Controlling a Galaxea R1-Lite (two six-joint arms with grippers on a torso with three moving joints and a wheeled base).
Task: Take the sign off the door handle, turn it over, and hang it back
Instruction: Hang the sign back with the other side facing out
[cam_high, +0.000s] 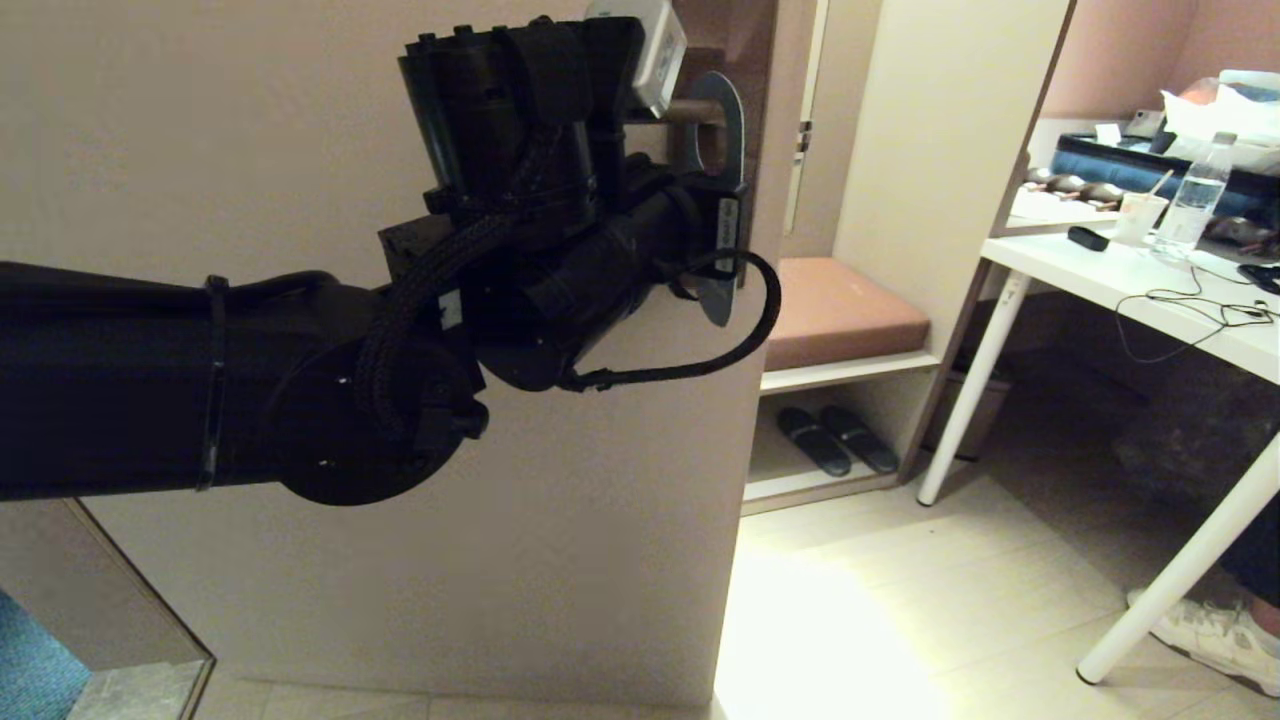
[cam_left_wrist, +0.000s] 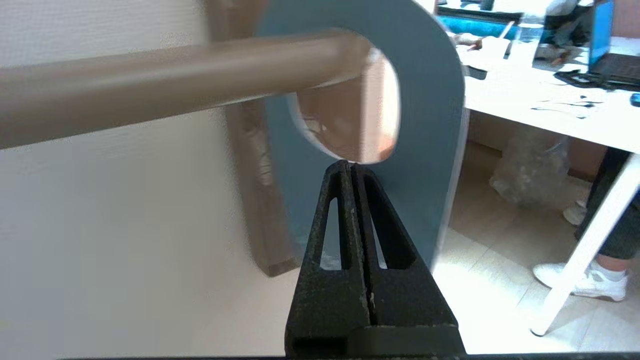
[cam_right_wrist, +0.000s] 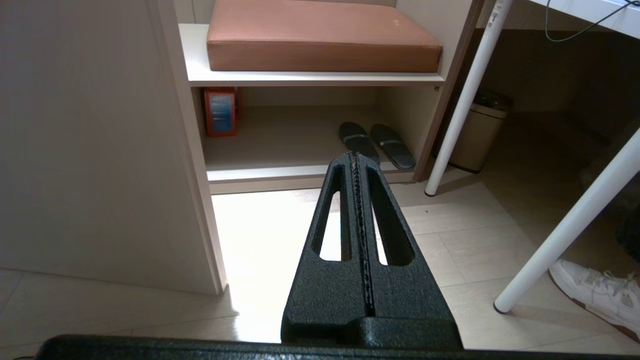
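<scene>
At the door edge, up around one o'clock in my head view, the sign (cam_high: 722, 130) hangs with its round hole over the door handle (cam_high: 690, 110), slate-blue face toward my left wrist camera. My left gripper (cam_left_wrist: 352, 167) is right at it, fingers pressed together just under the lower rim of the hole. From the wrist view they look clamped on the card, though the card's edge between the pads is too thin to make out, so I judge it a pinch on the sign rather than an empty close. My right gripper (cam_right_wrist: 356, 157) is parked low, fingers closed on nothing, pointing about level toward the cabinet with the slippers (cam_right_wrist: 376, 145) on the bottom shelf, out of the head view.

The sign reads to me as thin, flat card: very light, fairly stiff across its face but easy to bend or crease if squeezed off-centre or twisted hard. The surface looks smooth, so it may slip under a weak pinch. The band just below the hole seems the right hold, since it keeps the hole free to slide along the lever. The handle is rigid metal, so any snag will flex the card, not the lever. I would draw the sign straight off along the lever, toward nine o'clock in the head view.
</scene>
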